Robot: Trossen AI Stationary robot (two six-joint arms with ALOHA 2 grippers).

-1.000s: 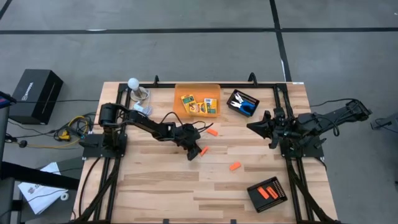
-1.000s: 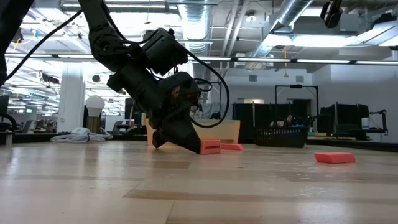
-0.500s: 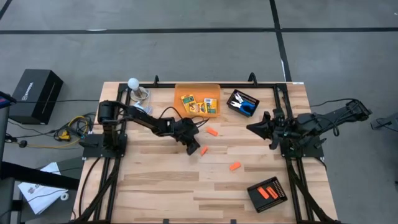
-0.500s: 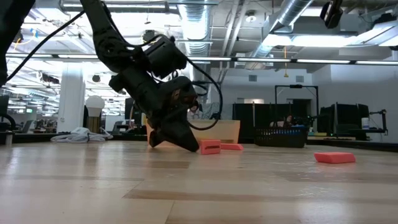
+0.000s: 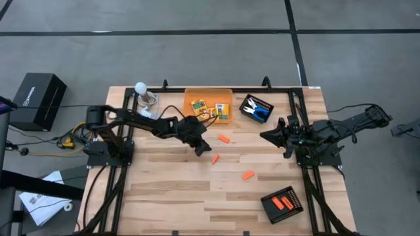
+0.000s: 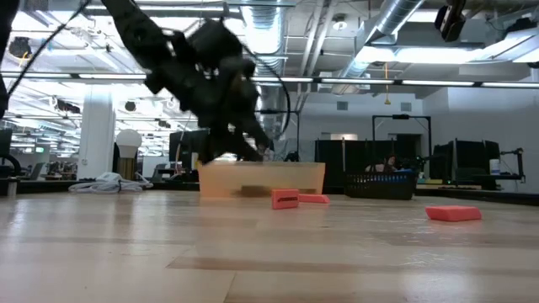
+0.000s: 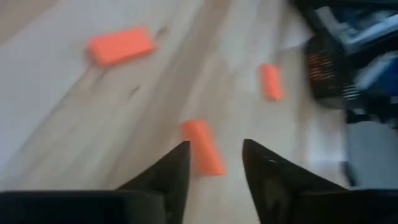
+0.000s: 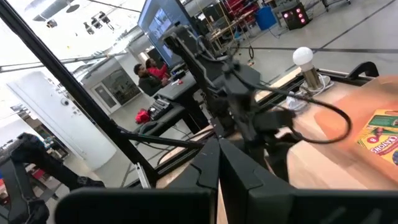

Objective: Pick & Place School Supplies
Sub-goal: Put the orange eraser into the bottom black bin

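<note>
Orange piece [image 5: 215,158] — flat on surface [image 5: 164,190], just beyond left hand [image 5: 201,150], fingers parted, empty; right hand [image 5: 265,134] closed, well apart.

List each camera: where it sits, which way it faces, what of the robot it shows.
High view: overhead, straight down on the table; both arms show, left gripper by the orange bin, right gripper waiting at the right side.
Low view: table height, level toward the room; left arm raised before the bin.
Left wrist view: down past its open fingers at an orange piece.
Right wrist view: past its shut fingers across to the left arm.
Shared: high and low views both show the orange piece.
</note>
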